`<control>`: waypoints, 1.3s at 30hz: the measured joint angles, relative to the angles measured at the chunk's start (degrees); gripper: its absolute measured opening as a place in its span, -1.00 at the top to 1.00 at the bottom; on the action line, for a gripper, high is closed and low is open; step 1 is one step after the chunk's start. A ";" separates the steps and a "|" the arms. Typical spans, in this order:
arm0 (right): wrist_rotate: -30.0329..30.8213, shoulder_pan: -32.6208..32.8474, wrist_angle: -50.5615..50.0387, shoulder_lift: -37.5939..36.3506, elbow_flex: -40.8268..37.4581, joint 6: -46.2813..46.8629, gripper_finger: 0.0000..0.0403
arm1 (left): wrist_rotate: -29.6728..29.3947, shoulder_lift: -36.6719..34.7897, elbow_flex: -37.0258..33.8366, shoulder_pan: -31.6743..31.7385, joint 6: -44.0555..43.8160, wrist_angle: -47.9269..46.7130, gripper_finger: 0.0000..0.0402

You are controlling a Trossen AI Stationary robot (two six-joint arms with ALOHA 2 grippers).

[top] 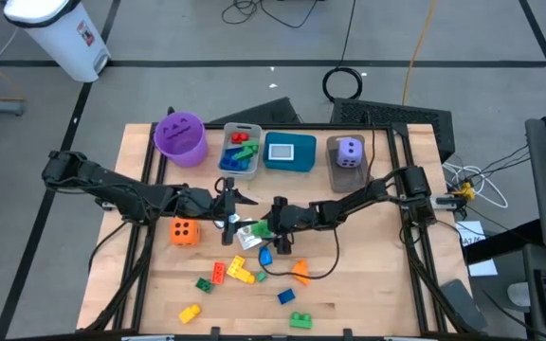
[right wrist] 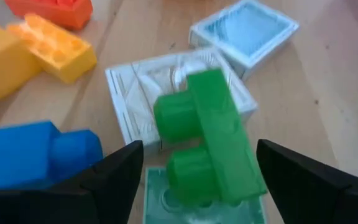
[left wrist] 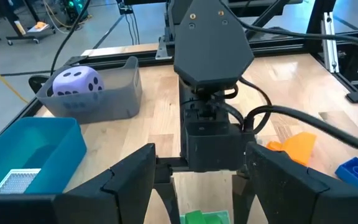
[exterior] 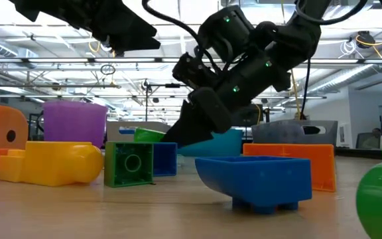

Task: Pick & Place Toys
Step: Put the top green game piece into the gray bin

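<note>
The green plastic two-stud brick (right wrist: 204, 140), tilted on the white flat ribbed card (right wrist: 138, 84), is centred between the spread, empty fingers of the right tool (right wrist: 197, 180), nearer than the open left tool (left wrist: 197, 180).

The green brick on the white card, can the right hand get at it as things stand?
Probably yes. The right hand is open right over the green brick, one finger on each side, nothing between.

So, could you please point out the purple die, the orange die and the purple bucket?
purple die (top: 349, 152), high view, its dotted top face.
orange die (top: 185, 231), high view, its top face.
purple bucket (top: 162, 142), high view, its left rim.
</note>
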 joint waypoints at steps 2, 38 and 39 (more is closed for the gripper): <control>0.09 0.00 0.24 -0.11 0.00 -0.21 -0.45 | 0.00 0.00 0.00 0.00 -0.08 0.00 -0.28; 0.58 2.61 -1.82 -11.08 0.02 -2.90 0.17 | 2.04 0.08 0.00 -1.97 0.16 -1.22 -0.28; 0.73 2.56 -1.38 -11.34 0.02 -3.42 0.17 | 2.11 0.15 0.00 -2.29 0.34 -1.22 -0.28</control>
